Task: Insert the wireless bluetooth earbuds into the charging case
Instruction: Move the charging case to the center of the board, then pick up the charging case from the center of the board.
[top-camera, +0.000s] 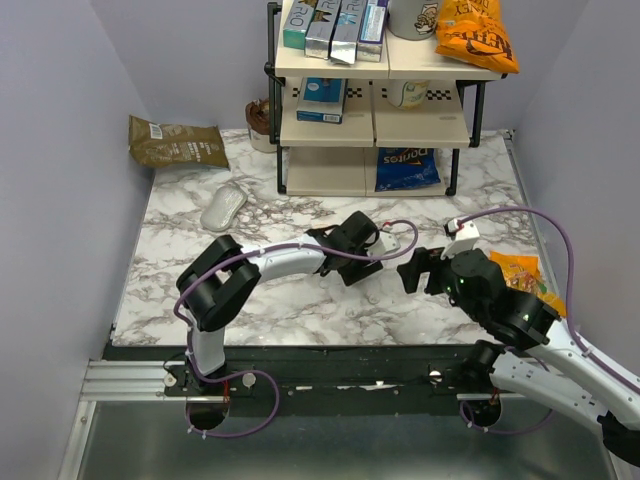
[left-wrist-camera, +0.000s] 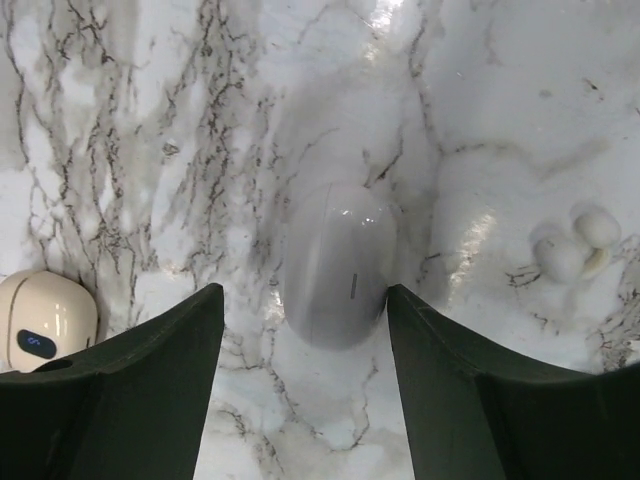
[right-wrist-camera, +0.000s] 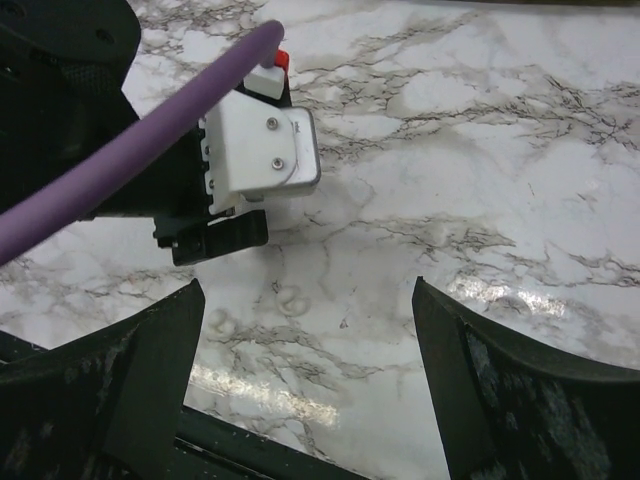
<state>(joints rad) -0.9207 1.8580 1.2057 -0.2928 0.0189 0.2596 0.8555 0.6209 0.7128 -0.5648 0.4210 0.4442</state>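
pale lilac walls (top-camera: 60, 120); marble-pattern table (top-camera: 180, 220); cream shelf rack (top-camera: 420, 125) at back.

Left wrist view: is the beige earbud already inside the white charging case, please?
No, the earbud lies on the table, apart from the charging case.

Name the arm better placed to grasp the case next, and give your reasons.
Left. Its open jaws straddle the case in the left wrist view, so it likely only needs to close. The right arm's open jaws hang over marble, with no case between them.
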